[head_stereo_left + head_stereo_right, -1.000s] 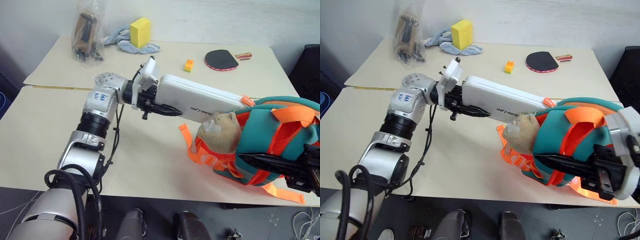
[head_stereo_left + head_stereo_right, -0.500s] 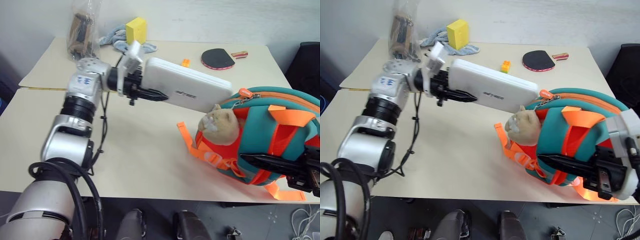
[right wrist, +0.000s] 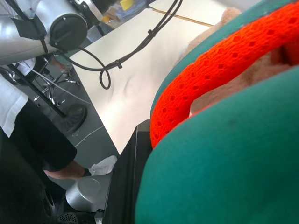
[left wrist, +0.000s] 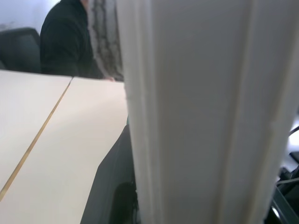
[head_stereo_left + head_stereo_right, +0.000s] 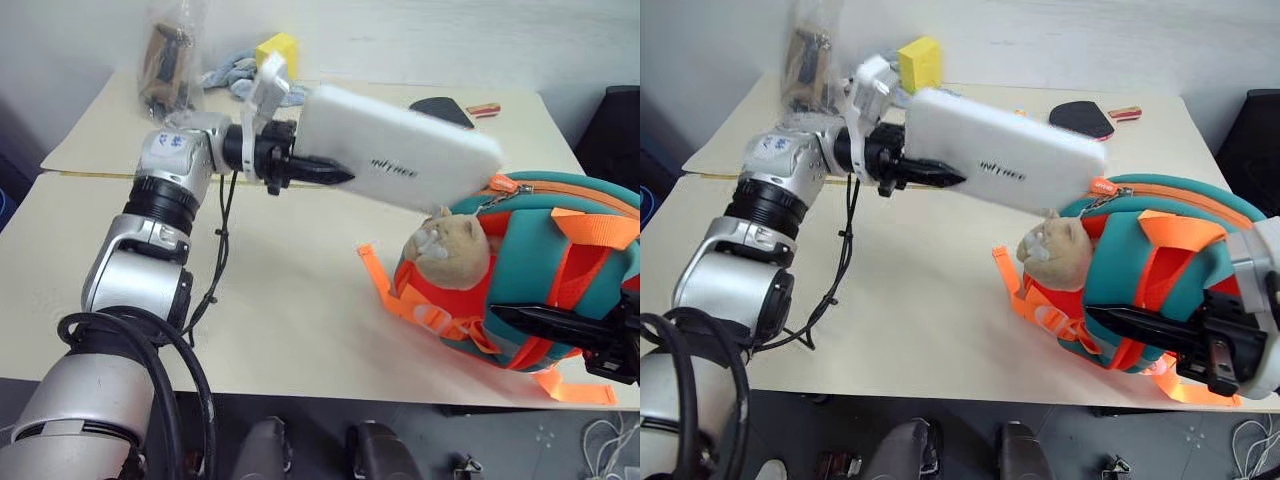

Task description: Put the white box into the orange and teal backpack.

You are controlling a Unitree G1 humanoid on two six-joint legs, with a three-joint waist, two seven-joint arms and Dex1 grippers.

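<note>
- Up above the pale tabletop, the flat white plastic box with rounded corners and small dark lettering had been lifted clear of the bag since a second earlier, its far end now hanging just over the zipper edge.
- The left gripper was clamped on the box's near end, holding it roughly level and pointing at the bag.
- The small orange and teal backpack with a tan plush bear sat propped at the table's near edge, looked like the right gripper was pinched shut on its strap or trim.
- So my guess: the box got pulled up to re-aim, not in yet.
</note>
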